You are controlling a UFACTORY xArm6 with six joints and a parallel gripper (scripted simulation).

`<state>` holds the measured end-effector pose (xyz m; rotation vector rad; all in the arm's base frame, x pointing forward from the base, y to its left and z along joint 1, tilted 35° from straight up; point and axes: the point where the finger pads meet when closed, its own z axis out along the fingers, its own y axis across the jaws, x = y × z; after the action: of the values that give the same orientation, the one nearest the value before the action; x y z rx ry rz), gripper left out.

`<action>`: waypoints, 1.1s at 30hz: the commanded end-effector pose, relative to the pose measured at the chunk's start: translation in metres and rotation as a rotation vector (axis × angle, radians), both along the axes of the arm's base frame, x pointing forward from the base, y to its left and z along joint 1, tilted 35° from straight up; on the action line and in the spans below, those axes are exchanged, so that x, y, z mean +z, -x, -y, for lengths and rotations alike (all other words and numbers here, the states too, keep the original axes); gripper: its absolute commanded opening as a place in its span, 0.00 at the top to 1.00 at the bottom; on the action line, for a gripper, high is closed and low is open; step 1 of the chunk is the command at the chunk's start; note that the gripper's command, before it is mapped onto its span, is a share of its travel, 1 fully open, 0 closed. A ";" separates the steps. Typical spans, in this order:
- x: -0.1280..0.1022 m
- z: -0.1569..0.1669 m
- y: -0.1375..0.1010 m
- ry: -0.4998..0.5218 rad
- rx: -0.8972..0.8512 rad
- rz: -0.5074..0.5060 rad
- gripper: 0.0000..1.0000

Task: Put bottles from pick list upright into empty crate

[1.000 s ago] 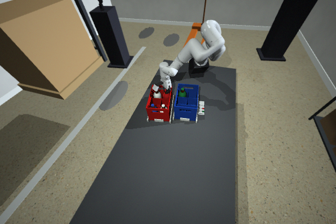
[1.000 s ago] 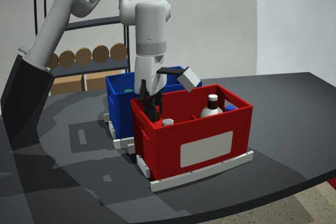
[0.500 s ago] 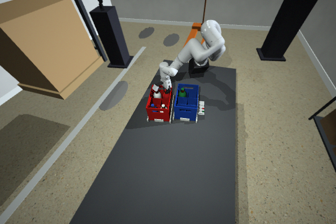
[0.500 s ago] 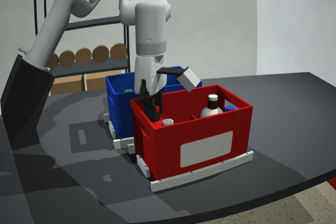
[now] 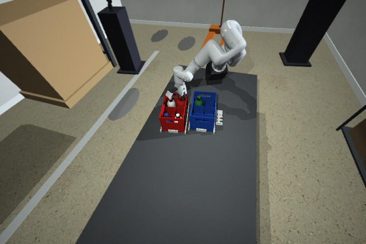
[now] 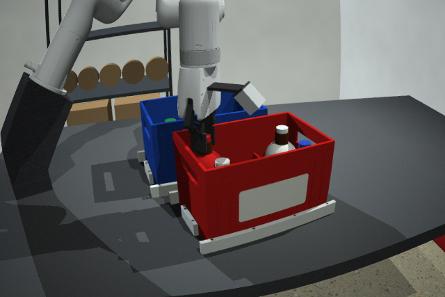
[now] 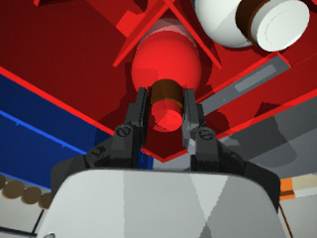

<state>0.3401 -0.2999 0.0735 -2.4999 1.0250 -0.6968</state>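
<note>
My gripper (image 7: 165,100) reaches down into the red crate (image 6: 251,174) and is shut on the neck of a red-labelled bottle (image 7: 166,64) that stands in a cell at the crate's end nearest the arm; it also shows in the exterior view (image 6: 203,144). A white-labelled bottle (image 6: 280,142) with a white cap, a blue cap (image 6: 304,142) and a white cap (image 6: 222,161) stand in the red crate's other cells. The blue crate (image 5: 203,110) beside it holds one green-labelled bottle (image 5: 198,100). The pick list (image 5: 219,117) lies on the table to the right of the blue crate.
Both crates sit on white base rails on the dark table. The arm's black base (image 5: 216,74) stands behind the crates. Shelves with boxes and a large brown box (image 5: 50,49) stand away from the table.
</note>
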 end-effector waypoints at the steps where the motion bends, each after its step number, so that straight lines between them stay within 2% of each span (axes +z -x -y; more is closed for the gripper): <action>1: 0.007 0.002 0.004 0.003 -0.001 0.001 1.00; 33: 0.045 0.008 0.030 0.003 -0.001 0.001 1.00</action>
<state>0.3130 -0.3061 0.1129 -2.4998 1.0249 -0.6961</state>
